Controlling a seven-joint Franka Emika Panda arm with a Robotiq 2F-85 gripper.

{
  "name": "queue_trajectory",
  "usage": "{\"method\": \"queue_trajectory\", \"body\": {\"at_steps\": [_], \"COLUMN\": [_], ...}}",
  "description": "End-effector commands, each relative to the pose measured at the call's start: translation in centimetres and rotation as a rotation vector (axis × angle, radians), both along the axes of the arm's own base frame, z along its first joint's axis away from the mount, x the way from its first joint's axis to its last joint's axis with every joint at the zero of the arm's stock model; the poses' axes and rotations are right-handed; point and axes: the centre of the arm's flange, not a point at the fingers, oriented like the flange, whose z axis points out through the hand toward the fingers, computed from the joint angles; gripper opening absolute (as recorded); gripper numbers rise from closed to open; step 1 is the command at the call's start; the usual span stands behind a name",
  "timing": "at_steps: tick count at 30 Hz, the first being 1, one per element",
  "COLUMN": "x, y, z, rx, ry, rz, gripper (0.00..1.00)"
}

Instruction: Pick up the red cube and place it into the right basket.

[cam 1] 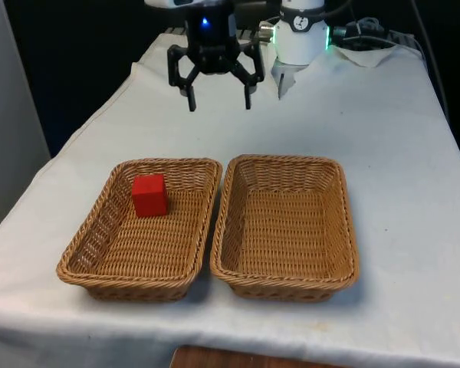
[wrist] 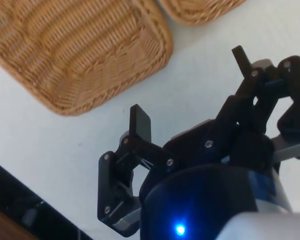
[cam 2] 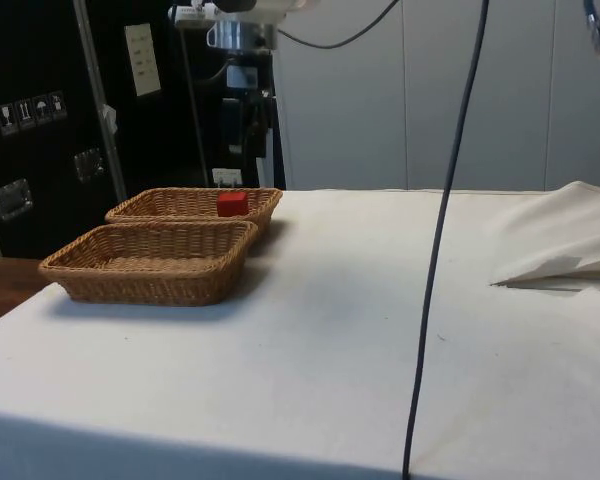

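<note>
My gripper [cam 1: 218, 103] hangs high at the top of the front frame, fingers spread apart and pointing down, holding nothing — above the far edges of both baskets. The cube [cam 1: 149, 195] sits in the left basket [cam 1: 92, 241], near its far end; the right basket [cam 1: 351, 253] lies just beside.

No readable text; handling-symbol labels on the black case.

Two wicker baskets [cam 1: 142, 230] [cam 1: 285, 226], side by side. One red cube [cam 1: 149, 195]. One gripper [cam 1: 218, 103]. One table [cam 1: 399, 153].
</note>
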Motion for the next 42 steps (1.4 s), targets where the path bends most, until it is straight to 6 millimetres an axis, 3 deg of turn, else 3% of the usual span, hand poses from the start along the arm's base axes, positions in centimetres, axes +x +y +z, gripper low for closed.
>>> {"method": "queue_trajectory", "body": {"at_steps": [1, 31, 42], "x": [-0.4, -4.5, -4.7], "y": [0.5, 6.7, 7.1], "z": [0.1, -0.9, -1.2], "rx": [-0.008, 0.083, 0.036], "ry": [-0.005, 0.034, 0.025], "rz": [0.0, 0.098, 0.092], "gripper": [1.0, 1.0, 1.0]}}
